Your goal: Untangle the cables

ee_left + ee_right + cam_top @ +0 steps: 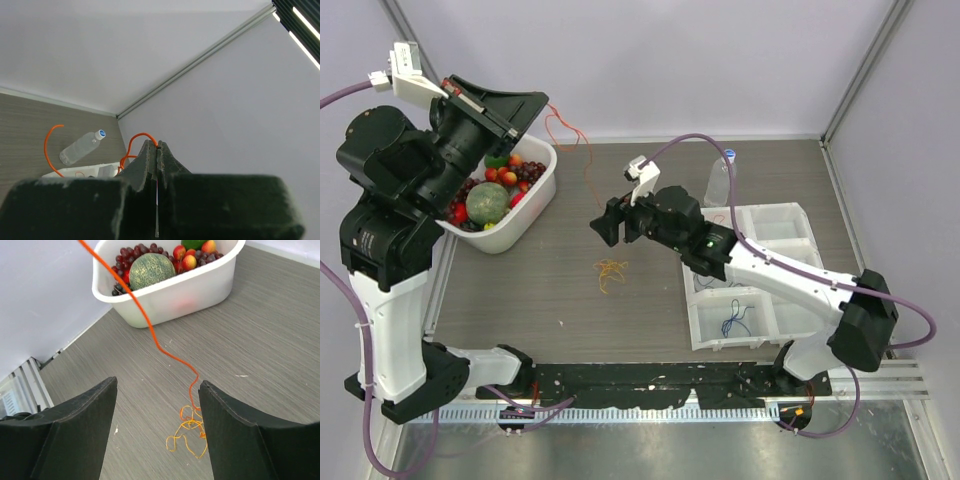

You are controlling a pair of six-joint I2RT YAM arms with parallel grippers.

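Right now your left gripper (pixel 156 145) is hanging high above the white tub (pixel 528 215) of fruit. Its jaws are pressed together, pinching an orange cable (pixel 141 134) that is looping out just past the fingertips. From there the strand is running down across the wood-grain table (pixel 540 290). In the right wrist view it is passing in front of the tub and reaching a small orange-yellow tangle (pixel 189 432), which is lying flat on the surface, well apart from the tub.

Your right gripper (pixel 157 386) is hovering over that tangle with its jaws spread wide and gripping nothing. The strand is showing between the two fingers in its own camera, below them and touching neither.

Off to your right, a white compartment tray (pixel 790 225) is sitting on the table, and a thin blue cable (pixel 735 320) is lying coiled in its near-left compartment. A clear bottle (pixel 720 180) with a blue cap is sitting just beyond the tray's far-left corner. You cannot tell from these views whether the bottle is upright or lying down.
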